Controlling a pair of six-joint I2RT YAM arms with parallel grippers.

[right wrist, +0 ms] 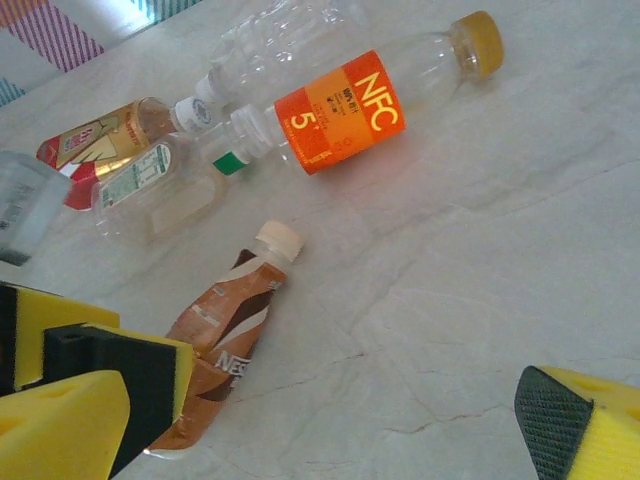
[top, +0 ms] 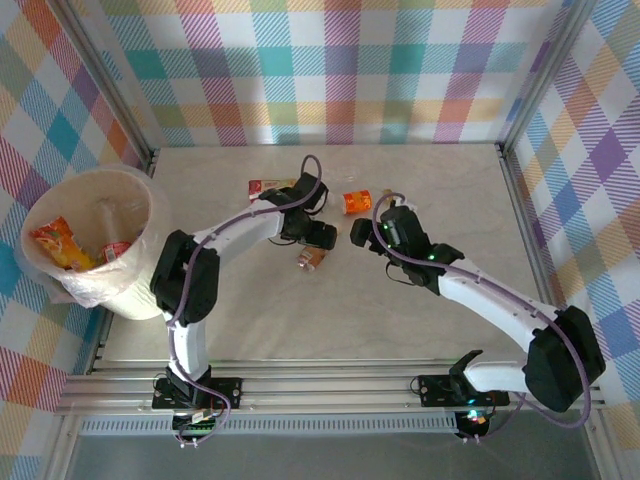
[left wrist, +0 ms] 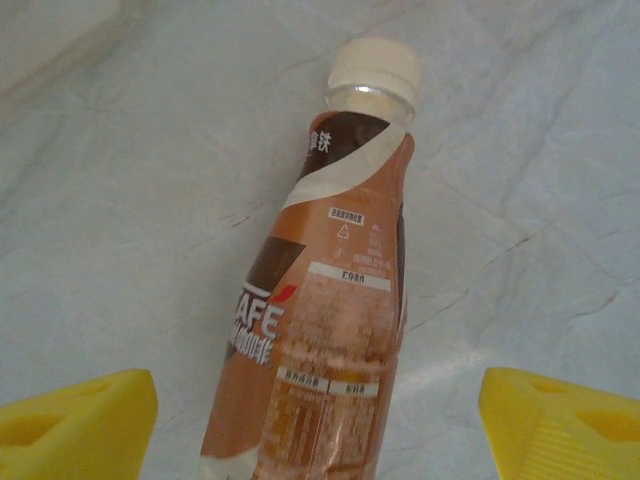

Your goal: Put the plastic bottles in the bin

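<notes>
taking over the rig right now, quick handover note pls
left gripper: open, fingers either side of the brown bottle, which lies on the table; not closed on it yet.
right gripper: open, empty, over the table close to the same bottle.
done: at least one bottle lies in the bin, a red-labelled one.
left: the brown bottle, the NFC bottle, the red-and-gold bottle and two clear bottles, all lying on the table.
</notes>
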